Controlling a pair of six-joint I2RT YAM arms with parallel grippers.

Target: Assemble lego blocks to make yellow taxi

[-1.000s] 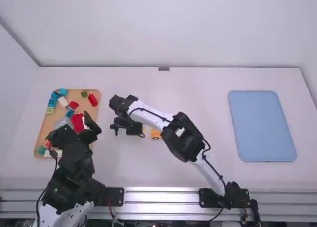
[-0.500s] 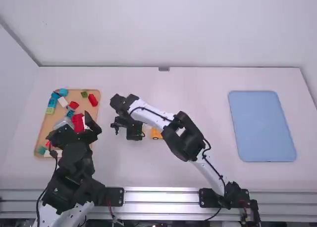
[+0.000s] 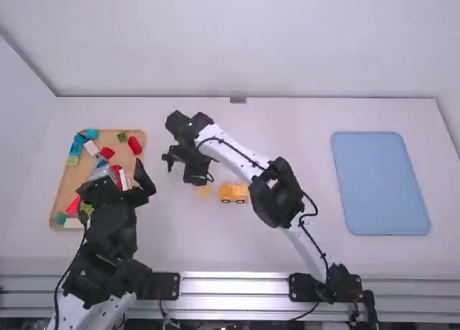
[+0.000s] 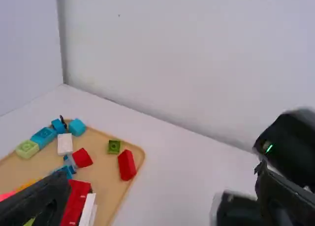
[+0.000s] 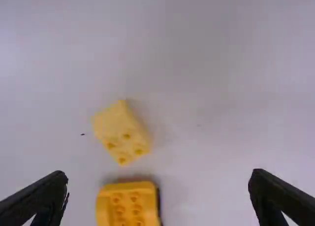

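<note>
Wooden tray edge: we saw the right rim of the wooden tray [image 3: 141,139] well apart from the loose yellow block [image 3: 205,191].
Open room: bare white table [image 3: 305,139] stretched between the right arm and the blue tray [image 3: 381,186].
Taxi: we found the orange-yellow car [image 3: 233,193] just beside the block.
Left gripper [image 3: 113,186]: at the wooden tray, fingers spread.
Right gripper [image 3: 194,175]: near the block, fingers wide apart, released.
Count: we counted two trays, one car, one loose block bearing four studs.
</note>
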